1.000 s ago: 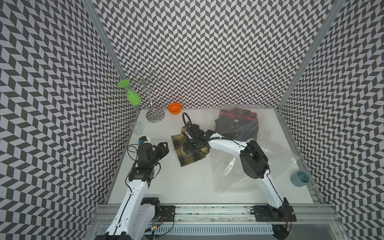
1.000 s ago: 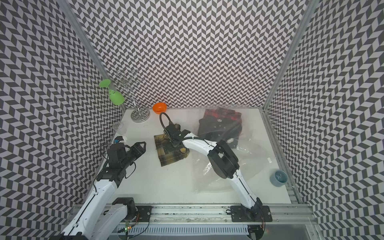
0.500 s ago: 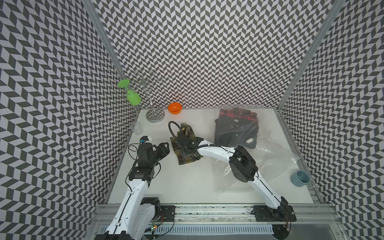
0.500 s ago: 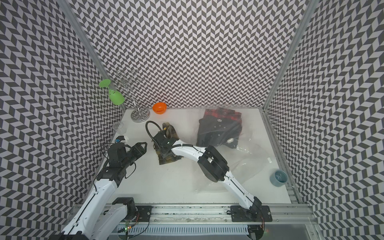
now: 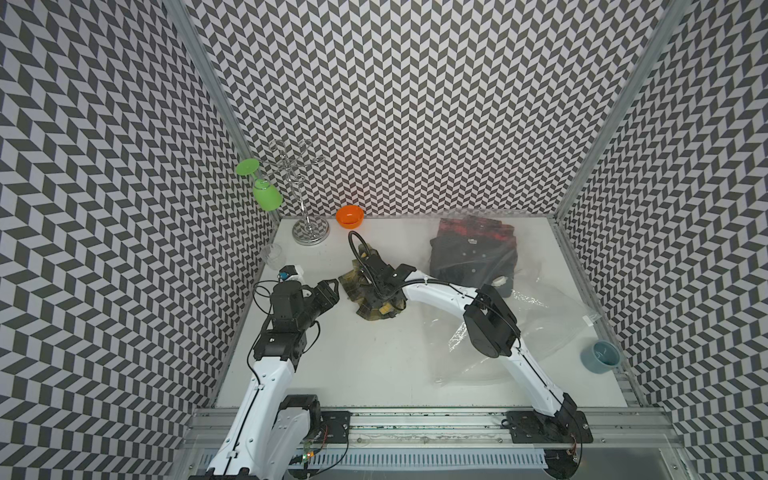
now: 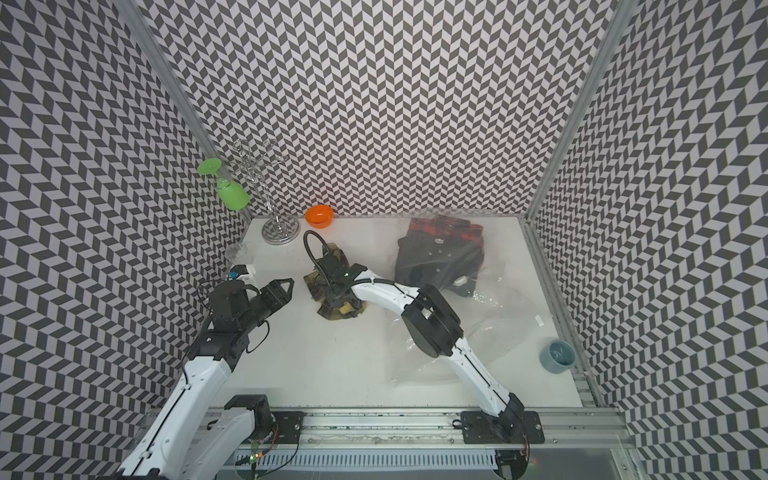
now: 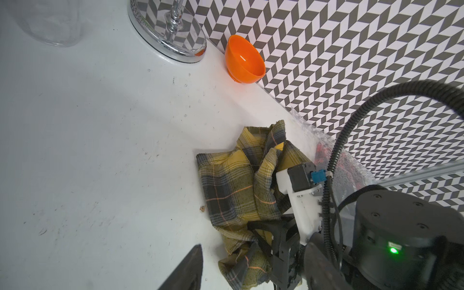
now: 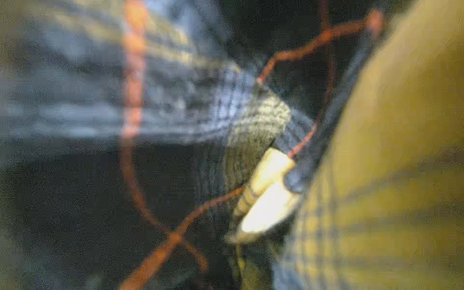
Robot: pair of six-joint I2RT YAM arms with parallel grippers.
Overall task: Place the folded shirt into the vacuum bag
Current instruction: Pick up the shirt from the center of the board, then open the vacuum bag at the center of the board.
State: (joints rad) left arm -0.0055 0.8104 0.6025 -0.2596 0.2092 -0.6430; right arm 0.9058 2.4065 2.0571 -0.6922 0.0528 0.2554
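Left wrist view: the right hand [image 7: 273, 247] is pressed down into the yellow plaid shirt [image 7: 233, 190], pinched closed on bunched cloth. That shirt sits on the desk [image 5: 332, 365] beside the vacuum bag [image 5: 552, 320], outside it. The left hand [image 5: 330, 291] hovers near, half open, empty.

Both top views look down from above; wrist views closely face the yellow shirt [image 7: 233, 190].

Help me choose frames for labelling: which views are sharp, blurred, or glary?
Right wrist view: heavily blurred, filled by the yellow plaid shirt. Left wrist view: sharp, a highlight in the orange bowl, wall pattern mirrored in the chrome stand. Both top views: sharp, evenly lit, glints on the vacuum bag.
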